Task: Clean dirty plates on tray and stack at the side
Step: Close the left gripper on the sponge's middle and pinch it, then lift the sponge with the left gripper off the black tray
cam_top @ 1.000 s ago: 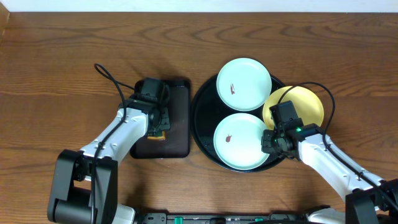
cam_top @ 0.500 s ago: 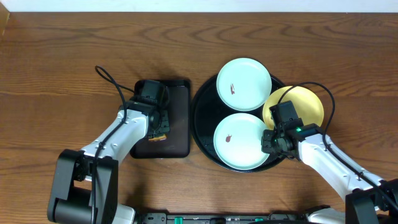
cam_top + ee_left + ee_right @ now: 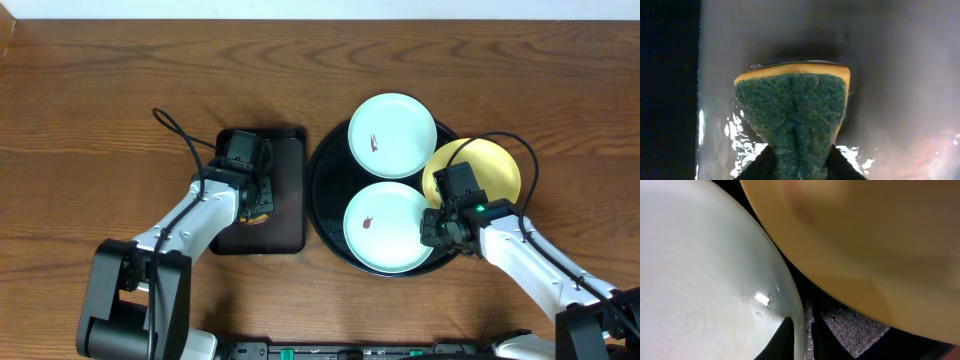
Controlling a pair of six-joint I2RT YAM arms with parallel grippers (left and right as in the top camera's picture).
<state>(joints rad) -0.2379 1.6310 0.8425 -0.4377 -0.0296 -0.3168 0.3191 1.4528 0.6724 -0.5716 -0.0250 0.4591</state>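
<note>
Three plates lie on the round black tray (image 3: pixel 322 190). The far mint plate (image 3: pixel 391 135) and the near mint plate (image 3: pixel 388 226) each carry a small brown smear. The yellow plate (image 3: pixel 490 165) rests tilted on the tray's right rim. My right gripper (image 3: pixel 431 228) is shut on the near mint plate's right rim (image 3: pixel 797 315), one finger (image 3: pixel 784 339) inside and one outside; the yellow plate (image 3: pixel 880 240) is just beyond it. My left gripper (image 3: pixel 257 203) is over the rectangular tray, shut on a green-and-yellow sponge (image 3: pixel 795 110), which creases between the fingers (image 3: pixel 760 167).
The small rectangular black tray (image 3: pixel 287 190) lies left of the round tray, and its wet floor (image 3: pixel 900 75) glistens around the sponge. Bare wooden table (image 3: pixel 100 110) stretches to the left and behind. Black cables loop off both wrists.
The left gripper's fingers have closed in on the sponge, pinching it narrower. The right arm and the plates have not moved.
</note>
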